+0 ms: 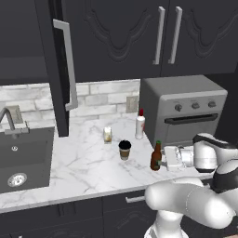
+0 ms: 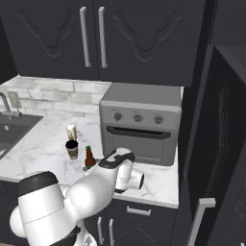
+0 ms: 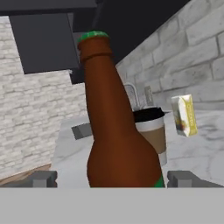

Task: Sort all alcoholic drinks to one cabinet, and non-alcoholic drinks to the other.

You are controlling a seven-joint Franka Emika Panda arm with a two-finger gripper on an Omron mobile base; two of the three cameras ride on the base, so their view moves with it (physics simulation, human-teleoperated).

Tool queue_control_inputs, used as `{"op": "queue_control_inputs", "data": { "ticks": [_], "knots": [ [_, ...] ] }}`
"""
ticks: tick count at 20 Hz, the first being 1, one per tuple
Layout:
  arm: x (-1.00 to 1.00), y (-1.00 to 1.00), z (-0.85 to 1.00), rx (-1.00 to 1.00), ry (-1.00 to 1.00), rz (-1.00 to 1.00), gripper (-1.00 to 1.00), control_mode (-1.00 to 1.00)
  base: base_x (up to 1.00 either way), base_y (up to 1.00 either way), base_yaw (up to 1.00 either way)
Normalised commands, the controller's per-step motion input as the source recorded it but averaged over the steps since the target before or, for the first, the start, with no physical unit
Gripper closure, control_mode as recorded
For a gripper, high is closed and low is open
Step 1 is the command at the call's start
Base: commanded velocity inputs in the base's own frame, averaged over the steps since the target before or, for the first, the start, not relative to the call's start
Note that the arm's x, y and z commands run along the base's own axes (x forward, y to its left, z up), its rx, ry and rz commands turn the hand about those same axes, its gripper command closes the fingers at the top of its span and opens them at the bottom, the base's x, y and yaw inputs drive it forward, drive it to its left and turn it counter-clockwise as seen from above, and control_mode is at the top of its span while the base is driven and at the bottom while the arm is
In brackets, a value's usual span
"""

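The brown beer bottle (image 1: 156, 156) (image 2: 89, 157) stands upright near the counter's front edge. My gripper (image 1: 163, 158) (image 3: 113, 179) reaches it from the right and is open. Its fingertips (image 3: 43, 178) stand wide on either side of the bottle (image 3: 116, 144) without touching it. Just behind it stands the paper coffee cup with a black lid (image 1: 124, 149) (image 2: 72, 149) (image 3: 151, 131). Further back are the pale carton (image 1: 107, 135) (image 2: 71, 131) (image 3: 184, 115) and the white bottle with a red cap (image 1: 140, 124). The long-handled cabinet door (image 1: 58, 69) hangs open at the left. The thick cabinet door (image 2: 211, 144) stands open at the right.
A grey toaster oven (image 1: 183, 109) (image 2: 141, 122) sits on the counter right of the drinks. The sink (image 1: 23, 158) with its faucet lies at the left. Closed carved-panel doors (image 1: 135, 37) hang above the counter.
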Motion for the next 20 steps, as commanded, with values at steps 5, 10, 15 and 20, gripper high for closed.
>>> {"op": "queue_control_inputs", "data": {
  "ticks": [5,10,15,20],
  "knots": [
    [0.0,0.15,0.0,0.0,-0.01,0.01,-1.0,-1.0,0.0,0.0,0.0],
    [0.0,0.0,-0.03,0.0,0.0,0.0,1.0,-1.0,0.0,0.0,0.0],
    [-0.02,0.01,0.03,0.0,0.0,0.0,1.0,-1.0,0.0,0.0,0.0],
    [-0.37,-0.02,0.75,0.0,0.0,0.0,1.0,-1.0,0.0,0.0,0.0]
  ]
}}
